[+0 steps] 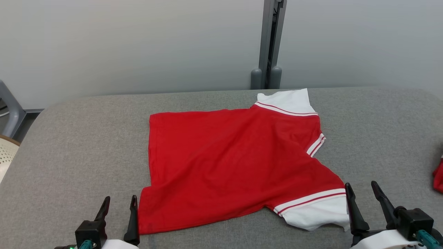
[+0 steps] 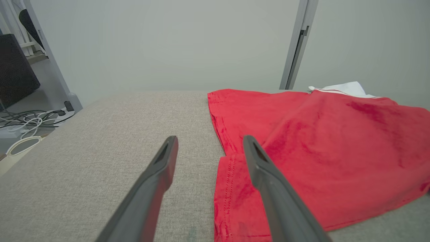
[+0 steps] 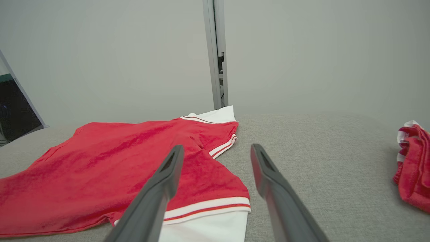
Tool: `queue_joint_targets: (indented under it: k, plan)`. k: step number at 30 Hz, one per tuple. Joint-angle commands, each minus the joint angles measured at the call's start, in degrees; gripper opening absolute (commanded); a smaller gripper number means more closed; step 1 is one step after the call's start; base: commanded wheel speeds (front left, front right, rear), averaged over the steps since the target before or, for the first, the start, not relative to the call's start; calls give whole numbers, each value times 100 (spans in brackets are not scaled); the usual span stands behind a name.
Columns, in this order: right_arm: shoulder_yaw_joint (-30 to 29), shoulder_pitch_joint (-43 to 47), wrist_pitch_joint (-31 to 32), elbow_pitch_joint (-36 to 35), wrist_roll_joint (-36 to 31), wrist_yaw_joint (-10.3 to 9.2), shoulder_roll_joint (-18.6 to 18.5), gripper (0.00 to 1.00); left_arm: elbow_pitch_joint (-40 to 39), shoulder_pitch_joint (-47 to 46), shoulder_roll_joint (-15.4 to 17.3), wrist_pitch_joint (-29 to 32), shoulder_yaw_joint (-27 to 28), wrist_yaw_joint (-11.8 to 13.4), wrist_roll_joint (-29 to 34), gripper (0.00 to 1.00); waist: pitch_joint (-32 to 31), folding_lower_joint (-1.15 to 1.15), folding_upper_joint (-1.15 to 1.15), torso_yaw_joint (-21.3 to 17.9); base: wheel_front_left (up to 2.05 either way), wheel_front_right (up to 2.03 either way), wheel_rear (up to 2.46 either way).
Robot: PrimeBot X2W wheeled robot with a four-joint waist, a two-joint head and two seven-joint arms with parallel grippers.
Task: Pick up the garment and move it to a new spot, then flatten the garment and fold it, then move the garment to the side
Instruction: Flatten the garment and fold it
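You've got 1 garment [image 1: 225,162], red knit w/ white striped cuffs, lying mostly flat mid-tabletop [image 1: 86,145], grey woven cover; 1 more red-white cloth [image 1: 439,176] bunched at the right edge; left end effector [image 1: 120,199] released by the hem corner; right end effector [image 1: 361,185] released beside the near sleeve; both empty.

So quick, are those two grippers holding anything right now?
Left gripper: open, holding nothing.
Right gripper: open, holding nothing.
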Motion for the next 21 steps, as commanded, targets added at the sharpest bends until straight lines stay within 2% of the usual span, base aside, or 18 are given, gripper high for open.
queue_joint_targets:
  k: [1, 8, 21]
  plan:
    - [-29, 63, 3, -87, -67, 1, -26, 100, -75, 76, 17, -9, 57, 32, 82, 100, -22, 0, 0, -27, 0, 0, 0]
    - [44, 107, 3, -243, -117, 1, -25, 100, -258, 183, 7, -9, 150, 88, 165, 100, -91, 0, 0, -56, 0, 0, 0]
    - [131, 88, 3, -72, -47, 1, -26, 100, -58, 136, 2, -9, -72, 105, -178, 100, 70, 0, 0, -37, 0, 0, 0]
